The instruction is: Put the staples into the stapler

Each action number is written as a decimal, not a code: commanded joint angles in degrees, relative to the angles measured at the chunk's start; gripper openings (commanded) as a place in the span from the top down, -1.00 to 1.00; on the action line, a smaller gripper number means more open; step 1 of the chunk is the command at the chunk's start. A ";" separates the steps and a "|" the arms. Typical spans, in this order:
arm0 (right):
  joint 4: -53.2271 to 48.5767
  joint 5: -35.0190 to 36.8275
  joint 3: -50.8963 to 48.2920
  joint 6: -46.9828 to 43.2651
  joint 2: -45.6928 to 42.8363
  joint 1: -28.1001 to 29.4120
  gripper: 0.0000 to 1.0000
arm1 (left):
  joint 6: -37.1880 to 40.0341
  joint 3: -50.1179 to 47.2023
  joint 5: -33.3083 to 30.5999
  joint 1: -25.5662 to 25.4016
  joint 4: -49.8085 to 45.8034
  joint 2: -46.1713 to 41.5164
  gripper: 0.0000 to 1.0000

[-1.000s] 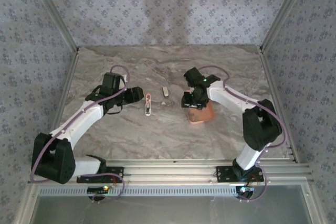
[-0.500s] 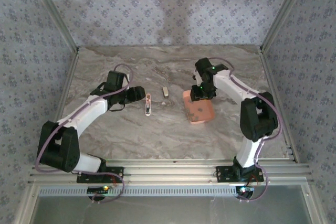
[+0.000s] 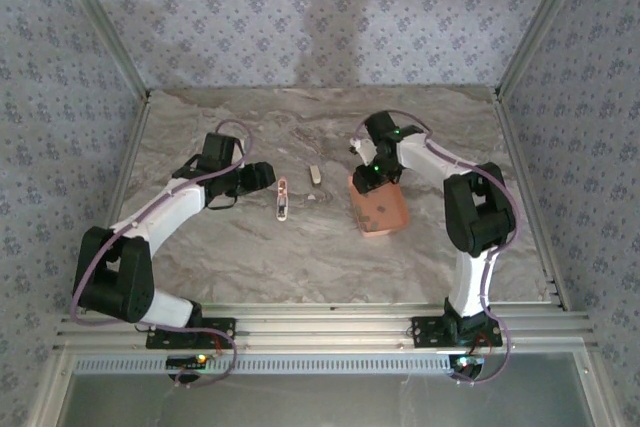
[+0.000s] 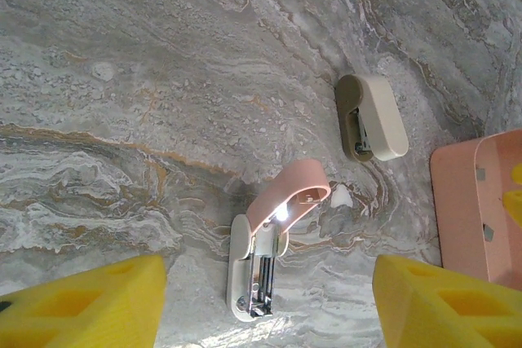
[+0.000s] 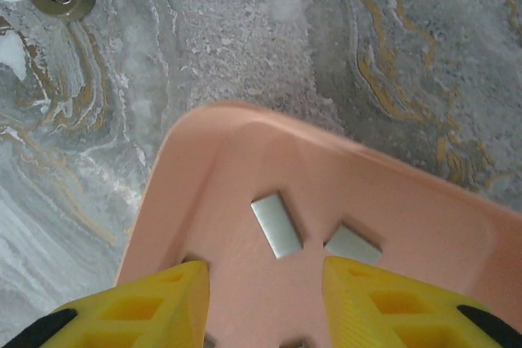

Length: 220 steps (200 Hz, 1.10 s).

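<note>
1. Step in hand, probably: fetching staples point(image 5: 276, 224), with several strips lying loose in the tray point(image 5: 245, 152).
2. Right claw point(image 5: 265, 283) part open, empty, poised just above them.
3. Left claw point(image 3: 262, 177) also part open and empty, just beside the stapler point(image 4: 253, 270), lying open, lid raised, on the worktop point(image 4: 122, 79).
4. Next: lower, straddle one strip, pinch gently. Flat and thin, so likely to slip.
</note>
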 commanded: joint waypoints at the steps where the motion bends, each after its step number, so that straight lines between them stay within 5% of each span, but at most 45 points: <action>1: 1.12 -0.93 0.37 -2.72 2.64 0.26 0.18 | -0.39 2.30 -0.63 0.33 -0.16 0.70 -0.36; 154: 1.64 7.07 0.59 -1.95 7.93 2.52 0.36 | 1.19 4.35 -0.74 0.33 -1.92 0.98 -0.35; 220: 3.02 17.81 -0.98 2.38 5.19 5.35 0.58 | 1.50 4.01 -0.90 0.33 -3.51 -0.55 -0.35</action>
